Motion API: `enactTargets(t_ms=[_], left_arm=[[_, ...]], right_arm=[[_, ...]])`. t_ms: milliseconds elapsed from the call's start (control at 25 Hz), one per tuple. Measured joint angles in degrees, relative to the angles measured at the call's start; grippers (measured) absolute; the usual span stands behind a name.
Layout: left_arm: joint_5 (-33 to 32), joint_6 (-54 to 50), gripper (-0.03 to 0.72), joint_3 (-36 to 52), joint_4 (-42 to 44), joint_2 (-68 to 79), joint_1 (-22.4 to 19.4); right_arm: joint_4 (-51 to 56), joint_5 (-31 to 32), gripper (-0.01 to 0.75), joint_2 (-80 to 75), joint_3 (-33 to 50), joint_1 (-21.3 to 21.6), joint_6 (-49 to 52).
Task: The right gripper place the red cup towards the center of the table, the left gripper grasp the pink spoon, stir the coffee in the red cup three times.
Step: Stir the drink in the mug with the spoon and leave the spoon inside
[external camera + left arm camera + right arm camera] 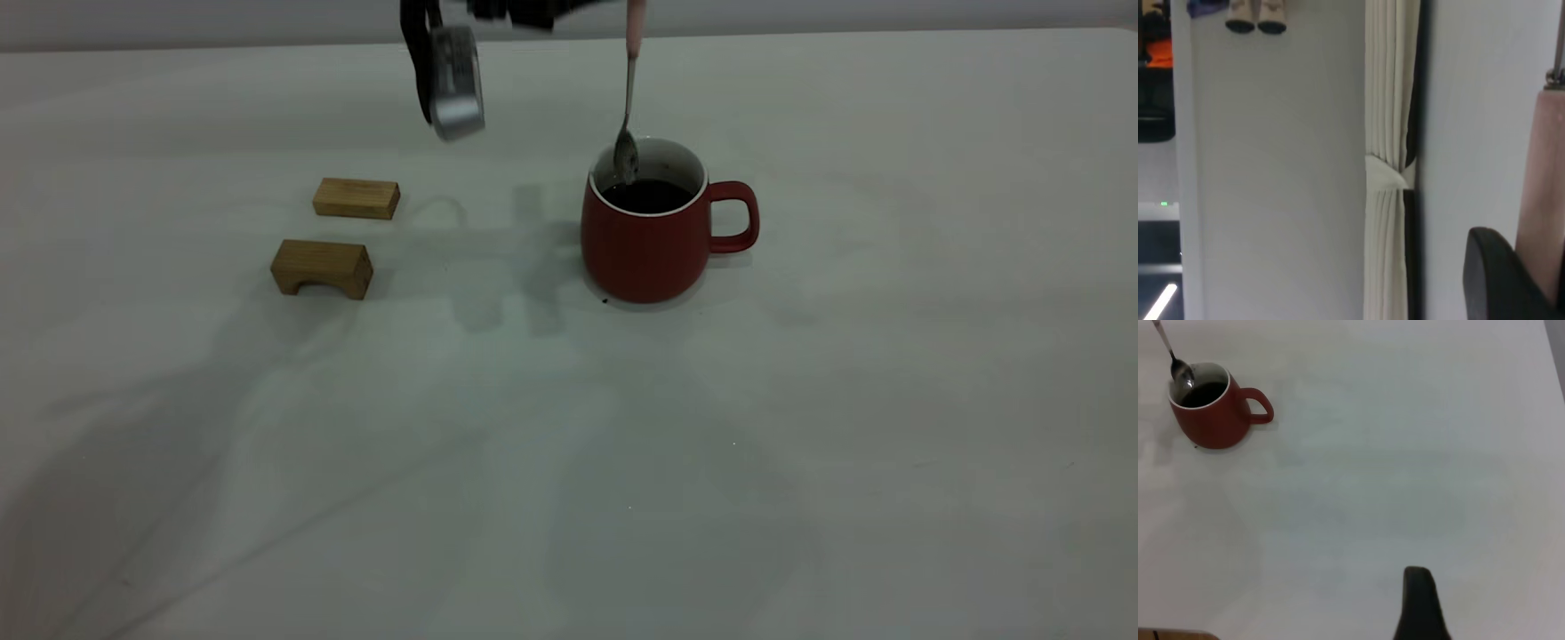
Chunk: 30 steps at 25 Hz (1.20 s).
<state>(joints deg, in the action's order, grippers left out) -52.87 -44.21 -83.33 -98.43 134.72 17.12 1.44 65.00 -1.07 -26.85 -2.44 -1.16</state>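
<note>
- Left gripper at top edge of exterior view, pinching pink spoon by handle; pink handle against black finger in left wrist view.
- Spoon hanging near-vertical straight below gripper, bowl inside red cup, at or just above coffee, near rim side away from handle.
- Cup upright on bench, roughly centre, directly under left gripper.
- Right gripper well apart from cup, off to its handle side; only one dark finger tip visible, open or closed: cannot tell.
- Step in hand, likely: stirring. Best kept slow, small circles, spoon bowl clear of wall, shallow enough to avoid splash or tipping.
- Count: 1 cup, 1 spoon, 2 wooden blocks off to side of left gripper, well apart from cup.
</note>
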Motion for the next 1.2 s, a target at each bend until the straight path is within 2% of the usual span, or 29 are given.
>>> enactTargets(t_ms=[480,560,760,880,1200], left_arm=[[1.27,11.69,0.143,-1.95,-0.66,5.90,0.11],[-0.77,10.41,0.143,-2.86,-0.72,6.95,0.37],[-7.37,-0.93,0.139,-3.49,-0.37,8.58,1.09],[-6.95,0.12,0.137,-3.61,-0.37,8.58,1.09],[-0.89,12.46,0.135,-4.79,-0.66,8.70,1.05]], right_arm=[[0.00,0.00,0.585,0.00,0.00,0.00,0.00],[0.00,0.00,0.585,0.00,0.00,0.00,0.00],[0.00,0.00,0.585,0.00,0.00,0.00,0.00],[0.00,0.00,0.585,0.00,0.00,0.00,0.00],[0.00,0.00,0.585,0.00,0.00,0.00,0.00]])
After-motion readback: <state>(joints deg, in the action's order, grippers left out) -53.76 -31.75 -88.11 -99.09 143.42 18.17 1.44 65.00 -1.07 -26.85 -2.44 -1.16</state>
